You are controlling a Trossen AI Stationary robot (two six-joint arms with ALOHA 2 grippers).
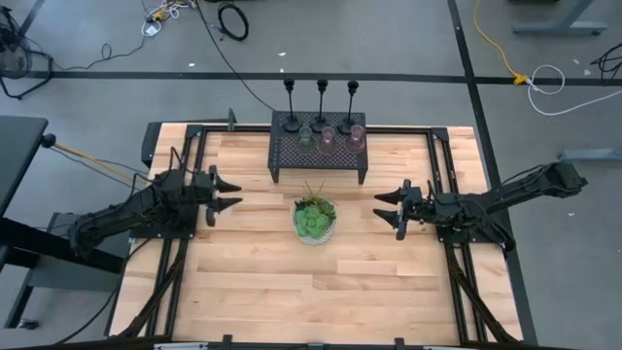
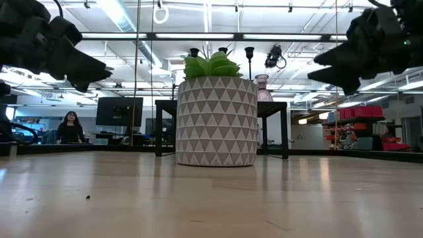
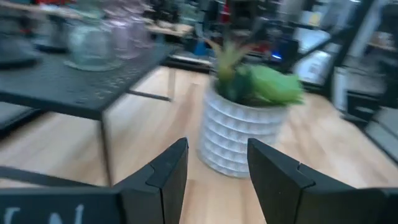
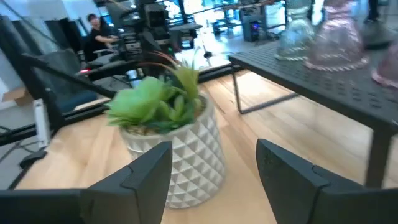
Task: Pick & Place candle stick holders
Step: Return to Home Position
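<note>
Three black slender candlesticks (image 1: 321, 102) stand by their round bases along the far side of a black mesh rack (image 1: 319, 144) at the table's far middle. Three small glass cups (image 1: 328, 136) stand in a row on the rack in front of them; one is greenish, two pinkish. The cups also show in the left wrist view (image 3: 93, 40) and the right wrist view (image 4: 336, 40). My left gripper (image 1: 231, 193) is open and empty, left of the plant. My right gripper (image 1: 383, 206) is open and empty, right of the plant. Both hang above the table.
A green leafy plant in a white patterned bowl (image 1: 316, 218) stands at mid-table between my two grippers, just near of the rack. Bare wood lies on the table's near half (image 1: 311, 292). A person (image 2: 68, 125) sits in the room beyond the table.
</note>
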